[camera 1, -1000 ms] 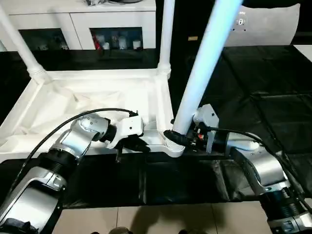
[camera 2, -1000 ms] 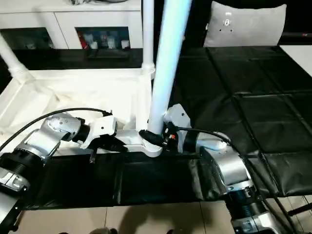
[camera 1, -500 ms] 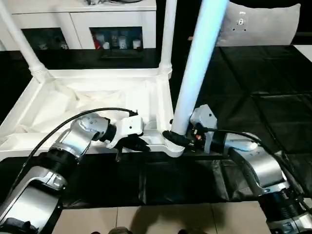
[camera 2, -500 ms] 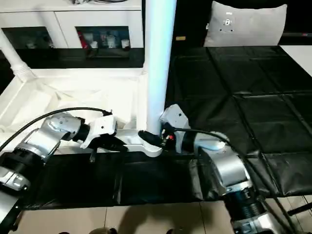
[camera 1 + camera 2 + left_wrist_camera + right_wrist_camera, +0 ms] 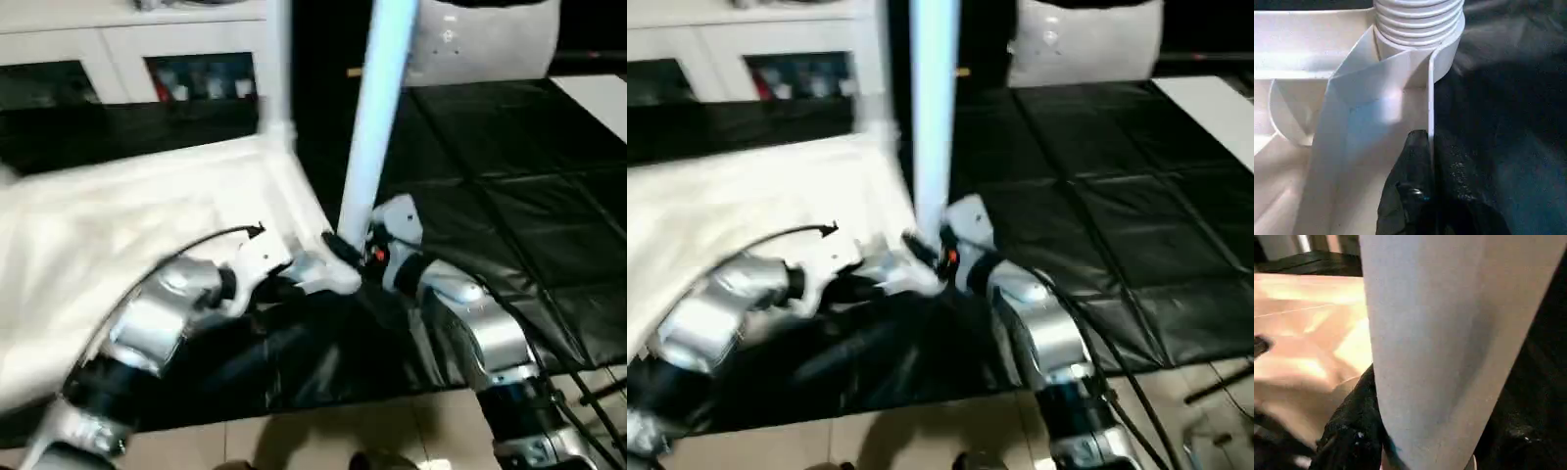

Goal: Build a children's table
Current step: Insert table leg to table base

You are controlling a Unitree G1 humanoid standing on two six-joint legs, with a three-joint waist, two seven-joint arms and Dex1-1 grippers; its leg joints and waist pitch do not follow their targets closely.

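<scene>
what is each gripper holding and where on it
Right gripper clasps the leg near its base; left gripper pinches the tabletop rim near the corner socket.

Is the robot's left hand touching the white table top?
Touching. In the left wrist view, the left hand has its black fingers pinched on the thin edge wall of the tabletop, near the corner socket.

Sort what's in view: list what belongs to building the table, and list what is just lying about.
Belongs to the job:
tabletop, upside down
near leg, held by the right gripper
far leg, standing in its corner
left gripper, pinching the tabletop's rim

Just lying about:
cabinet
black mat
pillow
</scene>
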